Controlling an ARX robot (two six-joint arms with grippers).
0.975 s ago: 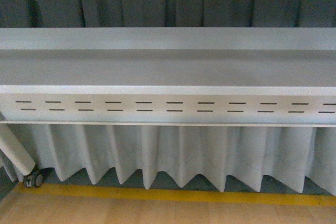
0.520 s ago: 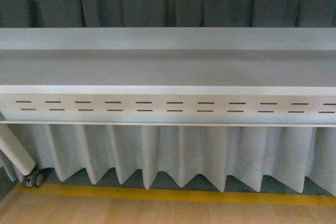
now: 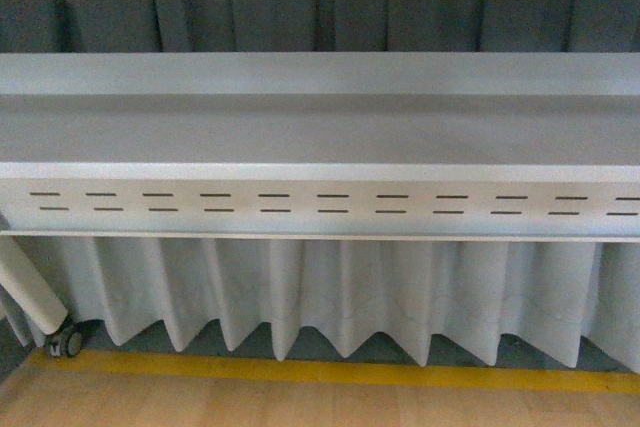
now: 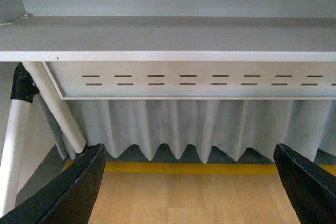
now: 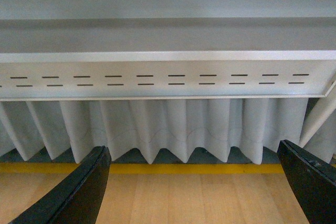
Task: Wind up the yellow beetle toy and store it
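- Nothing has moved since the earlier front frames: same shelf, same curtain, same framing.
- Front view: a white shelf (image 3: 320, 132) runs the full width, with a slotted panel (image 3: 320, 204) along its front edge. A pleated pale curtain (image 3: 330, 287) hangs below it, down to a yellow line (image 3: 330, 372) on the wood floor (image 3: 300, 405). A white leg (image 3: 28, 287) with a caster (image 3: 68, 342) sits at the lower left. Neither arm shows here, and neither does the toy.
- Left wrist view: the left gripper (image 4: 189, 153) is spread wide, its black fingers (image 4: 73, 192) far apart with nothing between them, just floor and curtain behind. It faces the shelf's slotted front, with a slanted white leg off to one side.
- Right wrist view: same deal for the right gripper (image 5: 192, 150), with its fingers (image 5: 79, 195) wide apart and nothing held, looking at the panel and curtain.
- Where the toy is can't be told from any of these three views.
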